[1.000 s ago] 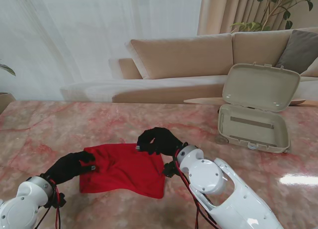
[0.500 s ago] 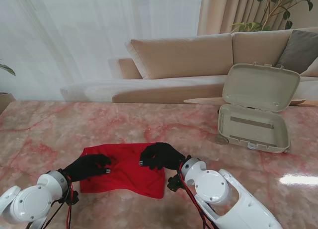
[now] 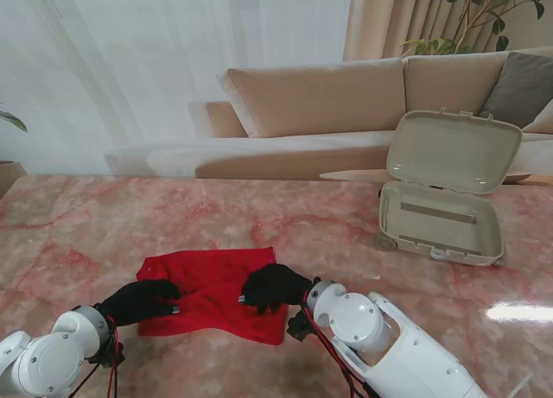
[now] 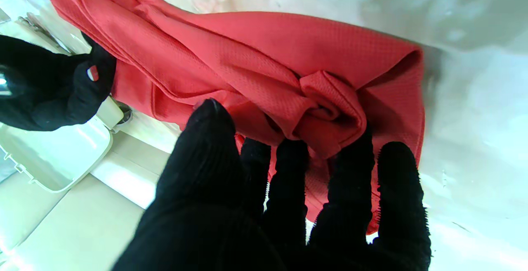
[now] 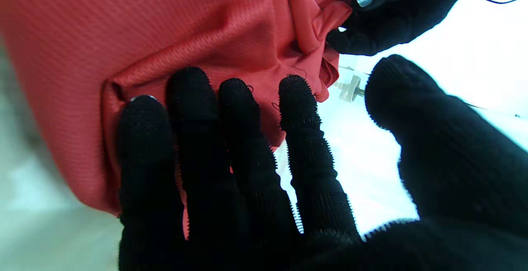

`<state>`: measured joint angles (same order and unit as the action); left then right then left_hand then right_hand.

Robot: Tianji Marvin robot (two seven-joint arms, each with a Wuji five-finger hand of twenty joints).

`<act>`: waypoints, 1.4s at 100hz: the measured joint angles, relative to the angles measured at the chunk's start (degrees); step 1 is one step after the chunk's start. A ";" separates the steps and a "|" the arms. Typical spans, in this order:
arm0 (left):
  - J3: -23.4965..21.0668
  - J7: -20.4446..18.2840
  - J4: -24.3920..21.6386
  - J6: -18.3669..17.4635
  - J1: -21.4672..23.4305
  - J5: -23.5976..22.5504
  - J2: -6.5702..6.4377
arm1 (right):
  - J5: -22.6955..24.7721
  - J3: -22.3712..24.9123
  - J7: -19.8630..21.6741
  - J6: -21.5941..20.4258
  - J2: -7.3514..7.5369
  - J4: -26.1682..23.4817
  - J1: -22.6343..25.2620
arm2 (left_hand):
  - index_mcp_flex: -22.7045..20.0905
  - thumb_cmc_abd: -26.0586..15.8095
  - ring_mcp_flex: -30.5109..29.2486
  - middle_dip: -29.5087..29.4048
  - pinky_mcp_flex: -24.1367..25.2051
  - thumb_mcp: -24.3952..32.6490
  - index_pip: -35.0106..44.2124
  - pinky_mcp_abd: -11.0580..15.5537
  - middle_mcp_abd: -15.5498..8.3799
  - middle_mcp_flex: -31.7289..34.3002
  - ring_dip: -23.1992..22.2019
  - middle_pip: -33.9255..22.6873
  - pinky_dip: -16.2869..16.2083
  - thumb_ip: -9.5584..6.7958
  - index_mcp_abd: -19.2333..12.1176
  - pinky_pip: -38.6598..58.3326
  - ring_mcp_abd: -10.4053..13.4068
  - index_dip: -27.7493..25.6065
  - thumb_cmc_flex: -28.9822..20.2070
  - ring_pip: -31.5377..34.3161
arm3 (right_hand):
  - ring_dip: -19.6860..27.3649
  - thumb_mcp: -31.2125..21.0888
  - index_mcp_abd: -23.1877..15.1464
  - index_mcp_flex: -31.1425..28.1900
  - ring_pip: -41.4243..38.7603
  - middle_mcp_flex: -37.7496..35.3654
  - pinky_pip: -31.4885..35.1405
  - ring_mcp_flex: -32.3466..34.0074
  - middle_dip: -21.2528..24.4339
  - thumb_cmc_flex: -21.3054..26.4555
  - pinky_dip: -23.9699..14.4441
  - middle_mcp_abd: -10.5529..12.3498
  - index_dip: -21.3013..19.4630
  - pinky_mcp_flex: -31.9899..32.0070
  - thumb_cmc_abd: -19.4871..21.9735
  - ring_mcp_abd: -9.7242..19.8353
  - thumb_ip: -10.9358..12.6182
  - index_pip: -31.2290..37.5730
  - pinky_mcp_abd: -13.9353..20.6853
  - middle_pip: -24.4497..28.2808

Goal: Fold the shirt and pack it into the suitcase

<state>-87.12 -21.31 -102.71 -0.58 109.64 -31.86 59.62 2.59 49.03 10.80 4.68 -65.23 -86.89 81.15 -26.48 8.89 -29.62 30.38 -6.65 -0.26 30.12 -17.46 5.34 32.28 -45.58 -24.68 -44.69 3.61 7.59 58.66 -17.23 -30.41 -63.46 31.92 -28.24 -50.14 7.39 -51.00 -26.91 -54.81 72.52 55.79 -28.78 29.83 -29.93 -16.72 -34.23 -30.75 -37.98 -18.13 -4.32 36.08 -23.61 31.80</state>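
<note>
The red shirt (image 3: 212, 281) lies folded into a rough rectangle on the marble table (image 3: 104, 217), in front of me. My left hand (image 3: 143, 301) in its black glove rests on the shirt's near left corner. There the cloth (image 4: 288, 56) is bunched into a small fold by the fingertips (image 4: 354, 151). My right hand (image 3: 272, 287) lies on the near right part of the shirt (image 5: 165, 27), fingers (image 5: 235, 110) spread flat and thumb held apart. Neither hand has cloth pinched that I can see. The beige suitcase (image 3: 436, 221) stands open at the far right, well away from both hands.
The suitcase lid (image 3: 454, 149) is propped upright behind its base. A beige sofa (image 3: 320, 96) and a plant (image 3: 484, 9) stand beyond the table's far edge. Bare marble lies between the shirt and the suitcase.
My right hand has come down onto the shirt's near right part. The left hand went inward over the shirt, then back to the near left corner.
</note>
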 measured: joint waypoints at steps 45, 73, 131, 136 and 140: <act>2.34 -0.61 2.58 0.08 -3.22 2.41 -0.73 | 0.17 0.70 3.51 1.42 0.17 1.58 -0.88 | -1.04 0.00 -0.89 2.62 -0.60 0.00 0.05 0.00 -0.25 0.00 -2.98 -4.44 0.66 0.00 -0.01 -0.01 -0.03 0.00 0.00 4.73 | 0.00 -0.72 -0.04 -0.57 -0.89 -0.70 0.33 0.04 -0.13 0.00 0.00 1.11 2.06 -0.38 -0.60 2.43 0.00 2.87 0.99 0.66; 5.24 -1.41 4.45 -0.60 -5.99 5.48 -1.16 | 3.12 4.35 5.01 3.37 1.03 -0.45 1.08 | -1.01 0.00 -0.91 3.16 -0.61 0.00 0.05 0.00 -0.26 0.00 -4.59 -4.79 0.64 0.00 -0.01 -0.01 -0.04 0.00 0.00 6.86 | 0.00 -0.76 -0.57 -0.57 -0.96 -0.71 0.20 0.05 -0.62 0.00 0.62 1.24 2.89 -0.22 -0.61 2.55 0.00 4.20 0.86 0.71; 15.64 -1.27 11.12 -2.17 -15.96 12.31 -0.95 | 10.49 15.51 8.14 8.70 2.99 -5.76 7.02 | -0.87 0.00 -1.09 2.94 -0.84 0.00 0.05 0.68 0.42 0.13 -4.67 -4.83 -1.98 0.00 0.54 5.45 0.05 0.01 0.00 10.11 | 0.00 0.01 -0.60 -0.57 -0.77 -0.88 0.16 0.06 -0.64 0.00 0.65 1.26 4.09 0.80 0.02 2.39 0.00 4.40 0.71 0.72; 16.50 -1.20 11.73 -2.40 -16.75 13.10 -0.87 | 10.85 16.46 8.42 9.20 3.19 -6.21 7.55 | -0.87 0.00 -1.09 2.55 -0.84 0.00 0.05 0.80 0.73 0.13 -4.67 -4.83 -2.15 0.00 0.63 5.69 0.05 0.01 0.00 10.11 | 0.00 0.01 -0.60 -0.57 -0.75 -0.93 0.16 0.06 -0.64 0.00 0.65 1.26 4.09 0.80 0.02 2.37 0.00 4.40 0.70 0.72; 17.13 -1.20 12.17 -2.65 -17.32 13.62 -0.80 | 11.18 17.24 8.70 9.47 3.33 -6.55 7.96 | -0.87 0.00 -1.09 2.38 -0.83 0.00 0.05 0.83 0.92 0.13 -4.67 -4.83 -2.19 0.00 0.72 5.90 0.05 0.02 0.00 10.11 | 0.00 0.01 -0.60 -0.57 -0.72 -0.99 0.15 0.06 -0.64 0.00 0.65 1.26 4.09 0.80 0.02 2.35 0.00 4.40 0.70 0.72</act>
<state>-69.99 -22.51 -90.54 -3.23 92.32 -18.24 58.82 13.77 66.27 19.50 14.15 -61.90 -93.44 89.11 -27.35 8.89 -30.71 32.76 -7.48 -0.26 30.17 -16.64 6.26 32.42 -50.25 -29.51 -46.87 3.61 8.31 64.56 -17.19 -30.39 -63.46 42.02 -28.24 -50.13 6.79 -51.56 -27.63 -55.81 72.67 55.85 -29.42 29.83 -29.28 -15.47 -30.14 -29.95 -37.96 -15.78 -4.32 40.48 -22.91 32.52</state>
